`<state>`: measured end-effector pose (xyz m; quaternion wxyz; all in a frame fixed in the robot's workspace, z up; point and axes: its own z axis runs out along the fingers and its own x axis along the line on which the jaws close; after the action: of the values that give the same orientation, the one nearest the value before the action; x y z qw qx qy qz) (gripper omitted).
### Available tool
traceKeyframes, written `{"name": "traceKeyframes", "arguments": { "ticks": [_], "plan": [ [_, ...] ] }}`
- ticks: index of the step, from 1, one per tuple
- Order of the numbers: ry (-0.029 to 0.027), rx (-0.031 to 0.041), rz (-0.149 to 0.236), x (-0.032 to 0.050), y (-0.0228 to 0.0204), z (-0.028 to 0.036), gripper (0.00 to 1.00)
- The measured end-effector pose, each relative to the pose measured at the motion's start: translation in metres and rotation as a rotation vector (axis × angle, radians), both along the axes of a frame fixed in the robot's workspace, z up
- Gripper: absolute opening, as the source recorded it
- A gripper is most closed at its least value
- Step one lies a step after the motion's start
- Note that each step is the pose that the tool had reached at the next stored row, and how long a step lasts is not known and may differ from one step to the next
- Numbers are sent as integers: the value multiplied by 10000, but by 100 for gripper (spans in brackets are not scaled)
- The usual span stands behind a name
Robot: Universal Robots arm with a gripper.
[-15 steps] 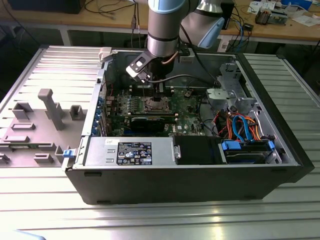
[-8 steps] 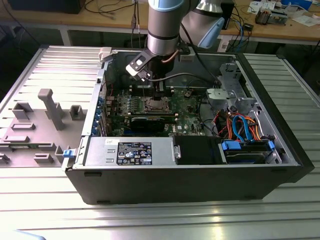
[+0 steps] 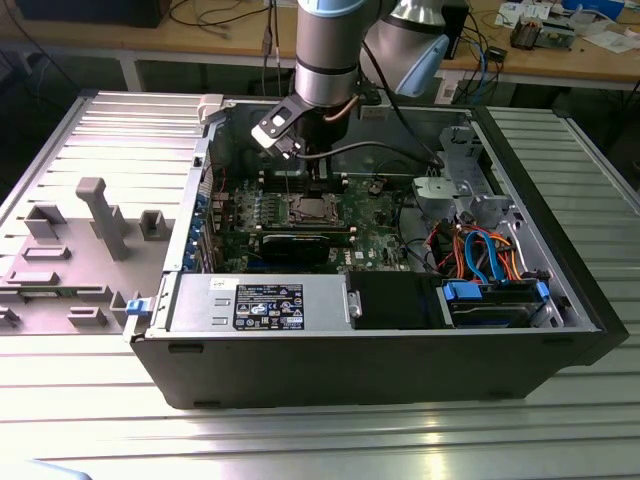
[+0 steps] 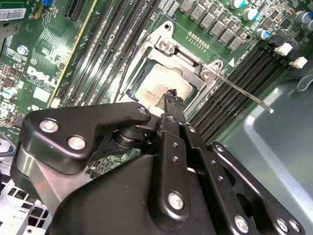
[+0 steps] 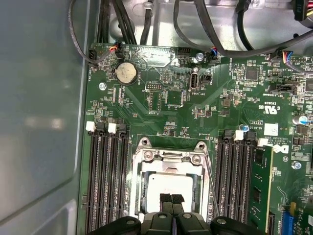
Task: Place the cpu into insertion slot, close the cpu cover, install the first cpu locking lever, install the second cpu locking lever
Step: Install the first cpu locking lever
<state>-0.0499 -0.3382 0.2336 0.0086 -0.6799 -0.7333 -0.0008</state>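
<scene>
The cpu (image 5: 171,183), a silver-topped square, lies in the insertion slot (image 3: 312,208) on the green motherboard. The cpu cover (image 5: 146,172), a silvery frame, lies down around it, and the chip's top (image 4: 159,85) shows through its window. My gripper (image 5: 171,199) hangs just over the chip's near edge, its black fingertips (image 4: 171,96) shut together with nothing between them. One thin locking lever (image 4: 244,93) sticks out from the socket's corner, over the memory slots; in the first wrist view this lever (image 5: 212,188) runs along the socket's side.
Black memory slots (image 5: 107,181) flank the socket on both sides. A coin battery (image 5: 125,72) and black cables (image 5: 195,29) lie at the board's far end. The case wall (image 5: 39,122) rises close by. Drive bays and coloured cables (image 3: 480,255) fill the exterior view's right.
</scene>
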Motion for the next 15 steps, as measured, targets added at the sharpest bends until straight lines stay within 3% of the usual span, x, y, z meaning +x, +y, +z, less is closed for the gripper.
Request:
{"name": "traceKeyframes", "arguments": {
  "ticks": [2, 9, 15],
  "plan": [
    [0, 0, 1, 0, 0, 37, 11],
    [0, 0, -78, 0, 0, 64, 11],
    [0, 0, -84, 0, 0, 179, 11]
  ]
}}
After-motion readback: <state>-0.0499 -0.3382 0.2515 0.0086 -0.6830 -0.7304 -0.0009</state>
